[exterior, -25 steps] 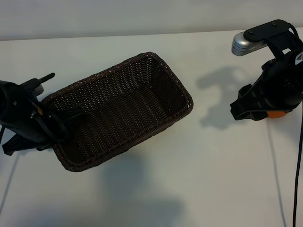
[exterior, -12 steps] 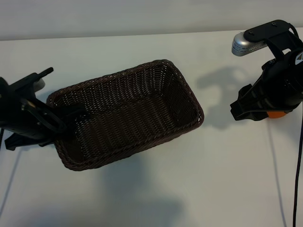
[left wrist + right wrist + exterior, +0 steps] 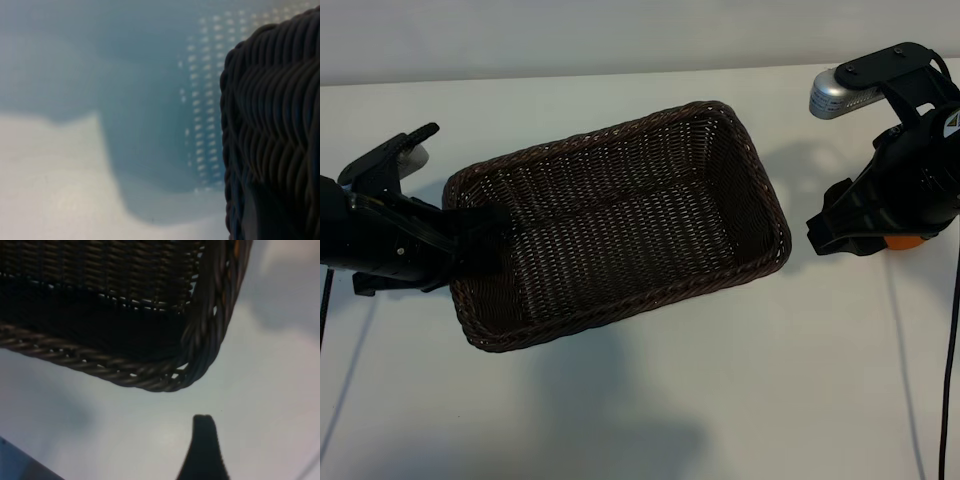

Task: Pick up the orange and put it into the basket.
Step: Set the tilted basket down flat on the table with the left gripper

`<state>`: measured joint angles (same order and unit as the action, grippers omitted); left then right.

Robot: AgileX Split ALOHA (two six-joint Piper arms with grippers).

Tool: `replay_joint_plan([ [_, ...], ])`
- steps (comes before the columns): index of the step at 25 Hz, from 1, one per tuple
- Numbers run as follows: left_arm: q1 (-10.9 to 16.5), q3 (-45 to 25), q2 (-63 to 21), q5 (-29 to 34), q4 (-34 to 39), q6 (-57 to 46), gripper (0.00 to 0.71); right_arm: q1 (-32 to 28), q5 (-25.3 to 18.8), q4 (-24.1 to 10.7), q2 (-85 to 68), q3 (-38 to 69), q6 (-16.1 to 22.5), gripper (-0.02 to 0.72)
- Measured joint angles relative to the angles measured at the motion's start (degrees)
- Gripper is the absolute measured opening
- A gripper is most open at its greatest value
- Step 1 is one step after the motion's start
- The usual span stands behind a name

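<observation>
The dark-brown woven basket point(image 3: 620, 230) hangs tilted above the table. My left gripper point(image 3: 470, 235) is shut on the rim of its short left end, and that rim fills one side of the left wrist view point(image 3: 272, 135). Only a sliver of the orange point(image 3: 903, 241) shows, under the body of my right arm at the far right; whether anything touches it is hidden. My right gripper point(image 3: 825, 232) points toward the basket and is open. One dark finger point(image 3: 202, 440) shows, with bare table beside it, a short way from the basket's corner point(image 3: 190, 375).
The white table point(image 3: 770, 400) carries a broad shadow in front of the basket. Cables run down both side edges. A silver wrist camera point(image 3: 840, 92) sits on top of the right arm.
The left gripper has carried the basket to the right and turned it, so its far end now lies close to the right gripper. The right arm and the orange have not moved.
</observation>
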<state>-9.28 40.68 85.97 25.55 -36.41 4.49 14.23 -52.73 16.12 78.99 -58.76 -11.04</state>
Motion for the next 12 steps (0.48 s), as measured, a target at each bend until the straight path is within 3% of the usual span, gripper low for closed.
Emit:
replay_joint_plan([
  [5, 0.0, 3.36, 1.02, 1.52, 2.4, 1.39, 0.137, 0.0, 0.0, 0.0, 0.0, 0.0, 0.0, 0.525],
  [12, 0.0, 15.17, 8.72, 8.16, 9.02, -1.2, 0.137, 0.0, -0.58, 0.0, 0.0, 0.0, 0.0, 0.525],
])
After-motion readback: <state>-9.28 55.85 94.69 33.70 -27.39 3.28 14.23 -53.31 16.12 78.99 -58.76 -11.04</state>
